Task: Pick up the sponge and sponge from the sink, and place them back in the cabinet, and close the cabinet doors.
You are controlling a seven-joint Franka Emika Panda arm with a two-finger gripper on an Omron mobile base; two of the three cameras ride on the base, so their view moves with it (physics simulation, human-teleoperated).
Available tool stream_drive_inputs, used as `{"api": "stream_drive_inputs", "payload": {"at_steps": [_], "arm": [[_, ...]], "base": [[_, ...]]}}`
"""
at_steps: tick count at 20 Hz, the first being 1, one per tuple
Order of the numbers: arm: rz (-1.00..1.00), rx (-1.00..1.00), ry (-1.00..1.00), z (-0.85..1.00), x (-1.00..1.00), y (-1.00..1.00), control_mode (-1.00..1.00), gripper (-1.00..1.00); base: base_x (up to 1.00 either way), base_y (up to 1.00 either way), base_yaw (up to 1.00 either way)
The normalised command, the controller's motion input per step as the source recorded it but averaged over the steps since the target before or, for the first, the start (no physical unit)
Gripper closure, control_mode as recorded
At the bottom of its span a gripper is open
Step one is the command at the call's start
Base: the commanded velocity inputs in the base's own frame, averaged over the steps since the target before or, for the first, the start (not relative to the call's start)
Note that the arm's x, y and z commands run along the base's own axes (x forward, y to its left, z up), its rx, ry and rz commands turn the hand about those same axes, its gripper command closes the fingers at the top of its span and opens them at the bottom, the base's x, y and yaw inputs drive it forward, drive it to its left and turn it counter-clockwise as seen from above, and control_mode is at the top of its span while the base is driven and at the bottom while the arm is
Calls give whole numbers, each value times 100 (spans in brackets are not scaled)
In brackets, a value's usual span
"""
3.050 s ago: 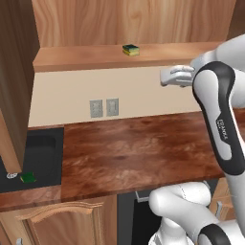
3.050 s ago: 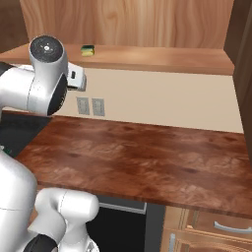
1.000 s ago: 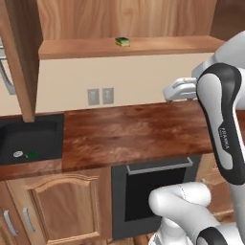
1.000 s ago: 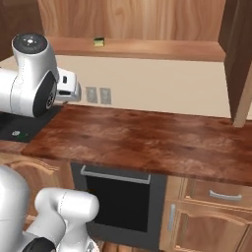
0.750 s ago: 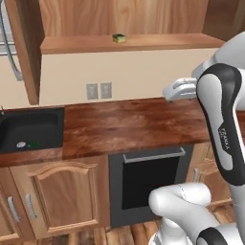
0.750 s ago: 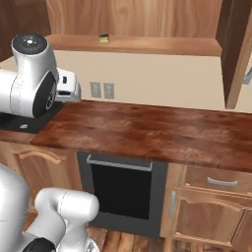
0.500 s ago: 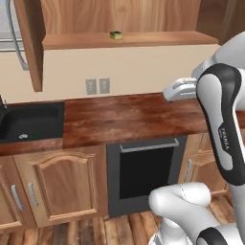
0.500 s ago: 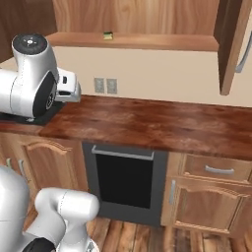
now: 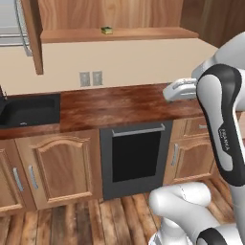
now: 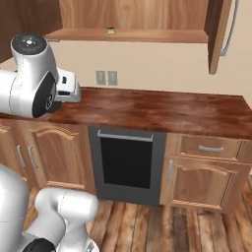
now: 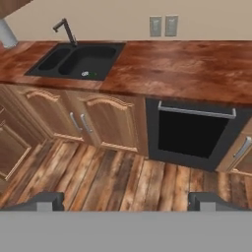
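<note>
The pincer (image 11: pixel 126 201) is hanging with its tips spread wide apart, gripping nothing, well back from the desk (image 11: pixel 197 64). One sponge (image 9: pixel 106 30) is lying on the open cabinet (image 9: pixel 119 34) shelf. Something small and green, maybe the other sponge (image 11: pixel 91 74), is sitting in the right basin of the sink (image 11: pixel 78 60).

We are in a home kitchen, a rendered one. A reddish-brown wooden tabletop (image 9: pixel 119 103) runs along a cream wall with two outlets (image 9: pixel 91 78), above arched-panel lower cabinets (image 9: pixel 52 165) and a built-in black oven (image 9: pixel 134 158). A black double-basin sink (image 11: pixel 78 60) with a slim faucet (image 11: pixel 65 30) is set into it, a wall cabinet (image 9: pixel 115 19) hangs overhead, and wood planks cover the floor (image 11: pixel 108 182).
</note>
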Motion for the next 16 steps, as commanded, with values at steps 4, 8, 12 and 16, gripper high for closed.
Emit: {"api": "stream_drive_inputs", "payload": {"at_steps": [4, 8, 12, 16], "arm": [[0, 0, 0, 0, 0, 0, 100, -100], [0, 0, 0, 0, 0, 0, 100, -100], [0, 0, 0, 0, 0, 0, 100, -100], [0, 0, 0, 0, 0, 0, 100, -100]], "base": [[-41, 42, -4], [-36, 50, -2], [-33, 53, -4], [-49, 42, -9]]}}
